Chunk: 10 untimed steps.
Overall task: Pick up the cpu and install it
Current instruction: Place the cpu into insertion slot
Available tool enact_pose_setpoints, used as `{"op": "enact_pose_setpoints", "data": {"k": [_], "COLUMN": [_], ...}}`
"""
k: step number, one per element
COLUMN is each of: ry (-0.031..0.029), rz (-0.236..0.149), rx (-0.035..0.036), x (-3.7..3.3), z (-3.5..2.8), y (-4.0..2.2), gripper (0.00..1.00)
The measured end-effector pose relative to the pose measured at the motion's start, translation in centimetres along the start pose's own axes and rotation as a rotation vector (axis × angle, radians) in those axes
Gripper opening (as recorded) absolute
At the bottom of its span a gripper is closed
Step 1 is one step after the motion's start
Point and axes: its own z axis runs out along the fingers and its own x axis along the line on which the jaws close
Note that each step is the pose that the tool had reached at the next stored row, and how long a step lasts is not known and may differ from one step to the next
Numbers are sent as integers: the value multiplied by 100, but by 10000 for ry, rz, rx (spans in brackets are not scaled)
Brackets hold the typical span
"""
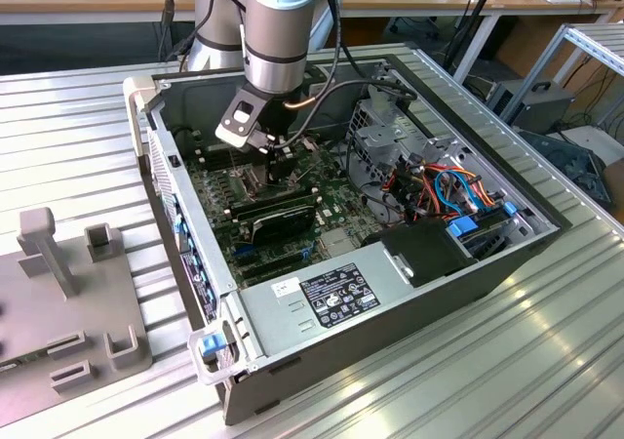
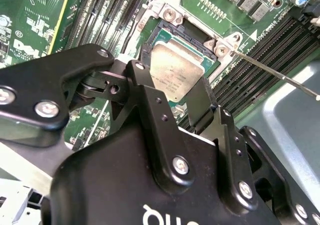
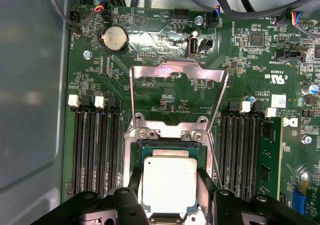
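Note:
The cpu (image 3: 169, 185) (image 2: 175, 72), a flat square chip with a silver-grey top, sits level at the socket (image 3: 170, 132) on the green motherboard (image 1: 336, 200). I cannot tell whether it rests in the socket or hovers just above it. My gripper (image 3: 169, 191) (image 2: 172, 87) (image 1: 278, 161) reaches down into the open computer case, and its black fingers (image 3: 136, 182) (image 2: 199, 102) press against two opposite edges of the chip. The shiny hinged socket frame (image 3: 177, 72) stands swung open beyond the socket, and its thin lever wire (image 2: 280, 75) sticks out to one side.
Rows of memory slots (image 3: 95, 145) (image 3: 242, 145) flank the socket closely. A long black card (image 1: 283, 219), the power supply (image 1: 322, 293), a metal drive cage (image 1: 390, 141) and coloured cables (image 1: 448, 185) crowd the case. A grey fixture (image 1: 58, 293) stands at the exterior view's left.

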Motion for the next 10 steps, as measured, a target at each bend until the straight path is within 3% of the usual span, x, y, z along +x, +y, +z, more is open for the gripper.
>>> {"op": "enact_pose_setpoints", "data": {"k": [10], "ry": [6], "rz": [-82], "rx": [-3], "x": [0], "z": [9], "y": [0], "gripper": [53]}}
